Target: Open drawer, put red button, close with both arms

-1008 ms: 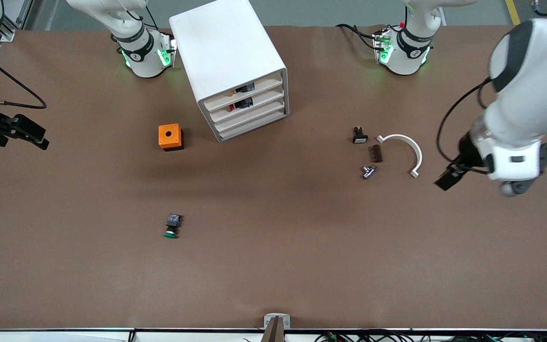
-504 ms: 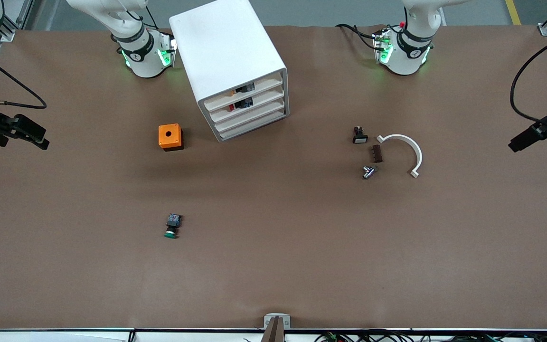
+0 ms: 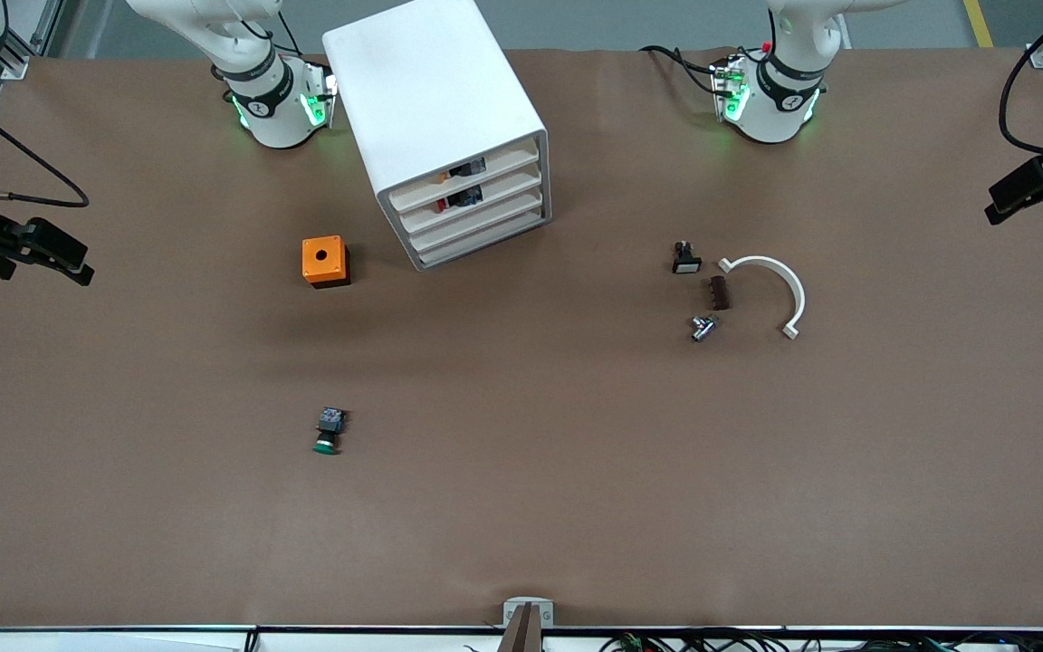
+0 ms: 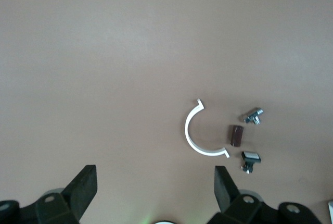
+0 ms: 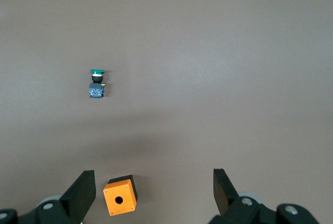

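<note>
The white cabinet stands near the right arm's base with all its drawers pushed in. In the second-highest drawer, the red button shows through the gap above the cream front. My left gripper hangs open and empty over the table's edge at the left arm's end. In the left wrist view its gripper is spread with the small parts in sight. My right gripper hangs open and empty over the right arm's end. In the right wrist view that gripper has its jaws apart.
An orange box with a hole stands beside the cabinet and shows in the right wrist view. A green-capped button lies nearer the camera. A white half-ring, a brown block, a black switch and a metal part lie toward the left arm's end.
The left arm has pulled back from over the small parts to the table's edge at its own end. The right arm has not moved.
</note>
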